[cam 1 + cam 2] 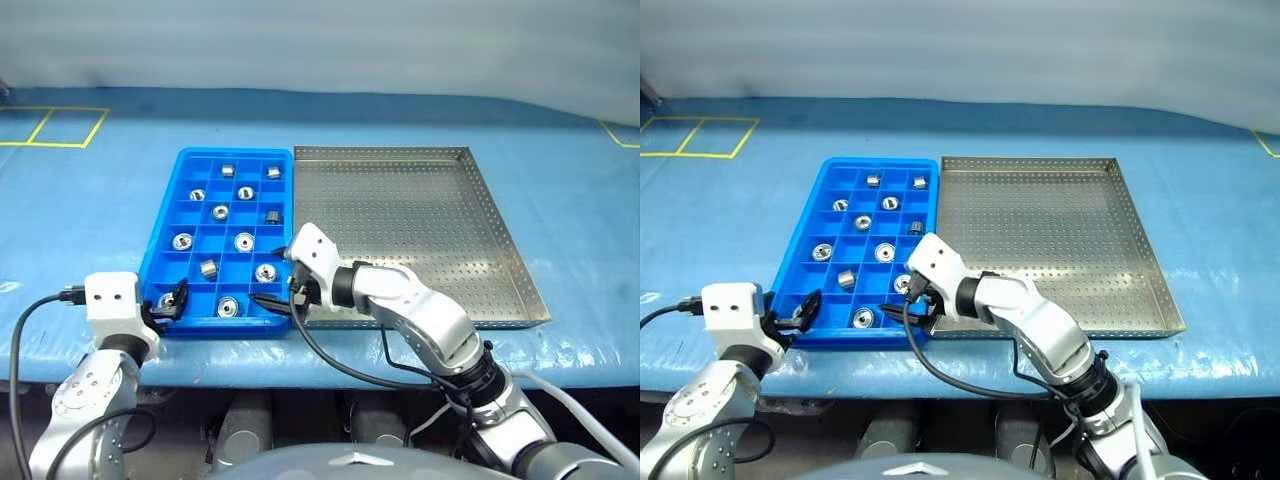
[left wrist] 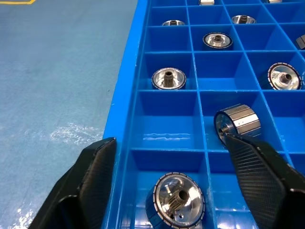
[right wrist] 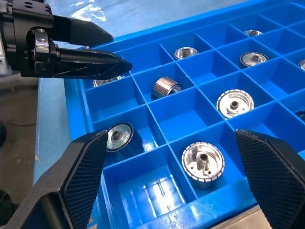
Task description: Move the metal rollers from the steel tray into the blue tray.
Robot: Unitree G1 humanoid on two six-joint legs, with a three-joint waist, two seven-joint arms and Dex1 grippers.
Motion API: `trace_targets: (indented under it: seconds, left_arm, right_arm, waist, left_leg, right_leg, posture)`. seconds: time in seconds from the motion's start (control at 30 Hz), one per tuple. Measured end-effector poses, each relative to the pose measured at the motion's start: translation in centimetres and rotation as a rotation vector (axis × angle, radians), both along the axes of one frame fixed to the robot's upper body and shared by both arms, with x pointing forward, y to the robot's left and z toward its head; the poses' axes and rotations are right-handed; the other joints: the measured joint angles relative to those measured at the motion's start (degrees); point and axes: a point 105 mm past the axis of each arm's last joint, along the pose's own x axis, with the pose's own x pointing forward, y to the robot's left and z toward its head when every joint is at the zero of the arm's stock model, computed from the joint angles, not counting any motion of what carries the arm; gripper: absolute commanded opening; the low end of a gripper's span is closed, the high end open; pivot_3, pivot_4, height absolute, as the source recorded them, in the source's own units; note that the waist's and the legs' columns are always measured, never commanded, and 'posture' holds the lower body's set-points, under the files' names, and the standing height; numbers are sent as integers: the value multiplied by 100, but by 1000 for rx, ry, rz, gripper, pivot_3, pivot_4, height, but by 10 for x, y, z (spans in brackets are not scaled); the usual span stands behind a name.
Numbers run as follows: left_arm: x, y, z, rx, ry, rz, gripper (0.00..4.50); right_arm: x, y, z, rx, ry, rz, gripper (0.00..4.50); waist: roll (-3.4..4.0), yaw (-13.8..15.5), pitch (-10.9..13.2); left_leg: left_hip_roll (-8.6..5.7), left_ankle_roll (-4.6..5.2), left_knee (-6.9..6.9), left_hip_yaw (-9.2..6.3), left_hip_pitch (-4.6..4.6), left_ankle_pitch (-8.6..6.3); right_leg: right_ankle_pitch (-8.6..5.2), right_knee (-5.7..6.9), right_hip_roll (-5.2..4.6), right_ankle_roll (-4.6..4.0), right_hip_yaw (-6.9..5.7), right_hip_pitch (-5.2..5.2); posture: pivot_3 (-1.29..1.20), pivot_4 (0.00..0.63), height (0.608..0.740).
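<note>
Blue tray [image 1: 165, 232] sits touching the bare steel tray [image 1: 420, 220] at its 3 o'clock side on my blue-covered worktop [image 1: 90, 210]. Metal rollers [image 1: 244, 241] lie scattered one to a compartment across the blue grid. My left end effector [image 1: 170, 303] hangs with fingers spread wide over the tray's 7 o'clock corner, one roller [image 2: 178, 200] below between them. My right end effector [image 1: 280, 285] stands wide apart too, at the 5 o'clock corner, gripping nothing.
</note>
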Motion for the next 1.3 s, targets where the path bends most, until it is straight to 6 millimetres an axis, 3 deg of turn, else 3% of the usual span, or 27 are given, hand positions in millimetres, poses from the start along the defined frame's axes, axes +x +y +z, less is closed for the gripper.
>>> trace_targets:
  seconds: [0.23,0.7,0.87,1.03,1.3]
  left_arm:
    - [10,0,4,5,-25,-13,4449]
    - [56,-46,47,51,-243,-320,4449]
    - [65,-69,44,62,-215,-468,4449]
    - [62,-93,37,35,-197,-590,4449]
    - [57,-102,25,-29,-185,-564,4449]
  right_arm:
    - [-3,-5,-1,-2,2,-21,4500]
    - [12,-53,-10,-59,-3,-251,4500]
    - [14,-73,-7,-63,-25,-377,4500]
    - [17,-92,-15,-82,-14,-491,4500]
    - [19,-99,-21,-47,-13,-539,4500]
  waist:
    - [4,-81,-4]
    - [-1,-451,-5]
    - [-3,-758,-5]
    - [-3,-1115,-5]
    - [-3,-1485,-4]
  left_leg:
    - [-1,-1,2,0,-2,0]
    - [-3,-3,0,7,-12,0]
    - [-2,-2,-2,5,-12,0]
    - [-1,-2,-4,4,-13,0]
    - [-1,-2,-3,3,-9,0]
  right_leg:
    - [0,-2,-2,0,0,1]
    - [3,-6,-3,5,6,-4]
    - [4,-4,-1,8,8,-6]
    - [6,-3,0,12,10,-6]
    - [8,0,2,15,15,-3]
  posture:
    - [79,150,740]
    - [-135,150,740]
    - [-226,150,740]
    - [-250,150,740]
    - [-213,150,740]
